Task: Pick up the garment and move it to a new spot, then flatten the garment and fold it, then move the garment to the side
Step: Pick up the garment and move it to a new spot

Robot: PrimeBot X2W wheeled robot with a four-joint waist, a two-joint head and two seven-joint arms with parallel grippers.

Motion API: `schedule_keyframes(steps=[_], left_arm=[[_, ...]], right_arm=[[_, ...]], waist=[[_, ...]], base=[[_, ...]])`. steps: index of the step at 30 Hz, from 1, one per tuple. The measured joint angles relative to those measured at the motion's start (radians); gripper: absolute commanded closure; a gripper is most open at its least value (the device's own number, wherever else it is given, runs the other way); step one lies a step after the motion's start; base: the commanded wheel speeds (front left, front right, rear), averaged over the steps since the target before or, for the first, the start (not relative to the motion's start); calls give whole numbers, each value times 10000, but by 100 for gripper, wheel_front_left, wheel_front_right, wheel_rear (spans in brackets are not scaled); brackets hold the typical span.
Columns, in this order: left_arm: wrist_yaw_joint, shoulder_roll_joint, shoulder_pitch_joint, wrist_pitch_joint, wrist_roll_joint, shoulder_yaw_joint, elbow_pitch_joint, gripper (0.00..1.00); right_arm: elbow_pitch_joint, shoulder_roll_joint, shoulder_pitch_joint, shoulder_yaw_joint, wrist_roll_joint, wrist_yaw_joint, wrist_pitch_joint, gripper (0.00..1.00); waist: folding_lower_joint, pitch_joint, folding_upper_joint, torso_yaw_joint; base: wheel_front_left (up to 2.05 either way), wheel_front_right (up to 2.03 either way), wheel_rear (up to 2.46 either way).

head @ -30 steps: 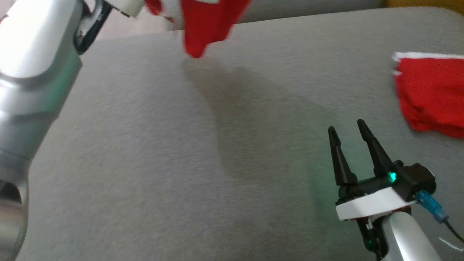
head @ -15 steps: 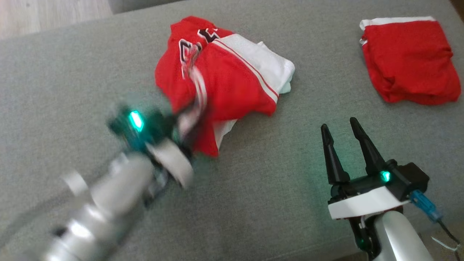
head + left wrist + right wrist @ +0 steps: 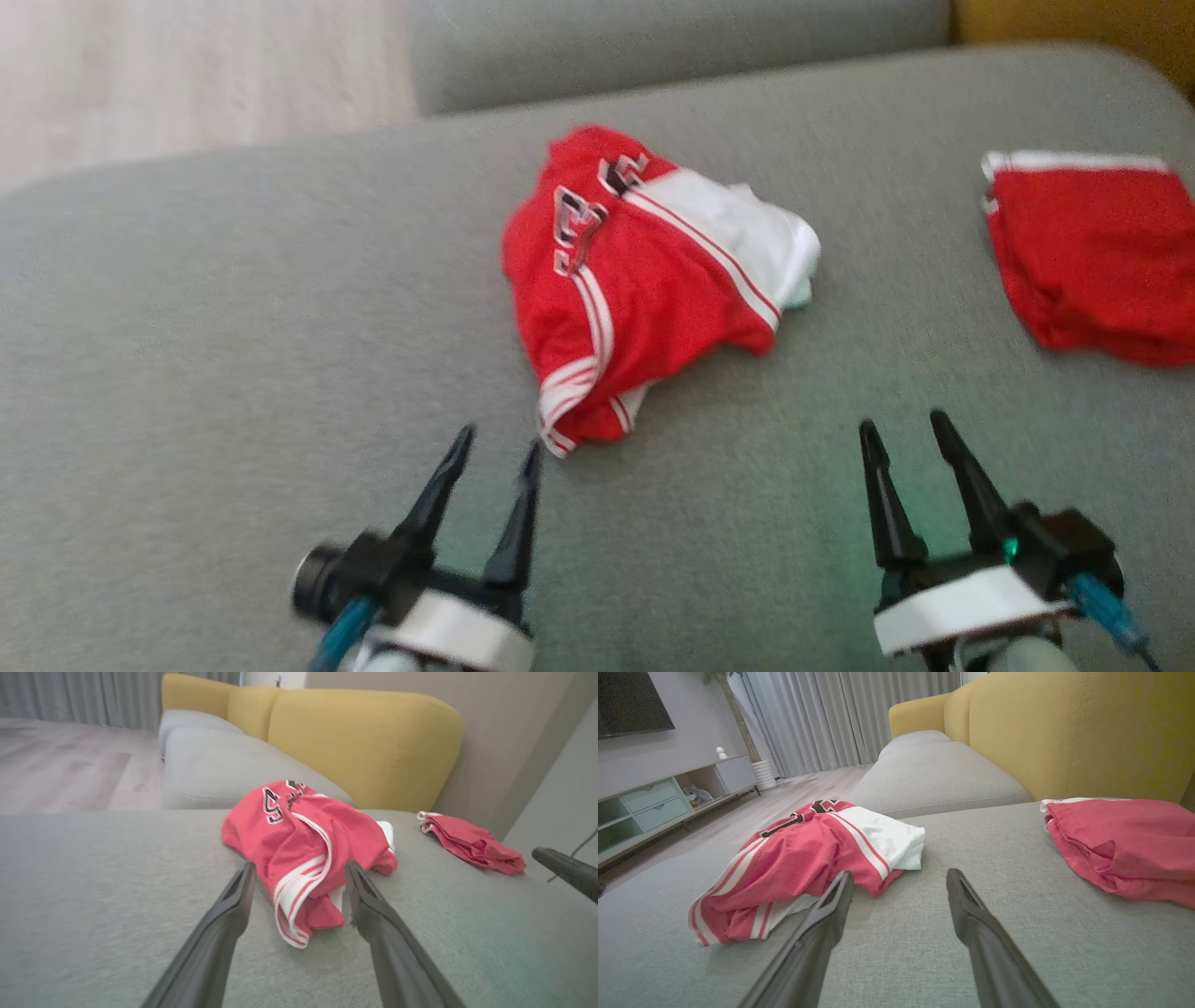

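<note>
— Red cloth with white panels: is that the garment (image 3: 644,289) lying in a heap?
— Yes, it is lying crumpled near the middle of the grey sofa seat (image 3: 233,355). Dark numerals (image 3: 574,224) are showing on top, and its striped hem (image 3: 569,434) is pointing toward the robot.
— What is the left end effector (image 3: 499,441) doing?
— It is hovering just beside that hem, with its two dark fingers (image 3: 429,504) standing spread and gripping nothing. In the left wrist view the hem is showing between them, and I cannot tell whether they are touching the cloth.
— And the right end effector (image 3: 903,422)?
— It is hanging well to the right of the heap. Its fingers are likewise spread and carrying nothing, and they are pointing at bare cushion between the heap and a folded red piece (image 3: 1092,252).
— Where is that piece lying?
— It is resting flat near the seat's right edge, well apart from the crumpled garment. A yellow backrest (image 3: 364,742) is rising behind the seat, and pale wooden floor (image 3: 187,75) is showing beyond its far left corner.
</note>
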Motion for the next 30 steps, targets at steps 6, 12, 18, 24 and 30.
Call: schedule_keyframes(steps=[6, 12, 18, 24, 30], left_arm=[[359, -357, 1842, -19, 1068, 1739, -1641, 0], [347, -447, 2964, -27, 2117, 2485, -2309, 0], [326, -581, 3463, -27, 2591, 2936, -2506, 0], [238, -696, 3560, -27, 2698, 3235, -2564, 0], [115, -767, 3561, -27, 2782, 3419, -2562, 0]], right_arm=[[33, 58, 579, -209, -224, 0, 0, 0], [0, 79, 1041, -389, -389, 0, 0, 0], [-15, 98, 1393, -393, -433, 2, 0, 0], [-23, 102, 1416, -389, -433, 0, 0, 0], [-17, 102, 1416, -384, -430, 0, 0, 0]], waist=[[-1, -1026, 0, 773], [-2, -1755, 0, 1449], [0, -2077, 0, 1833], [1, -2025, 0, 1804], [2, -2038, 0, 1737]], base=[[0, 0, 0], [0, 0, 0], [0, 0, 0], [0, 0, 0], [0, 0, 0]])
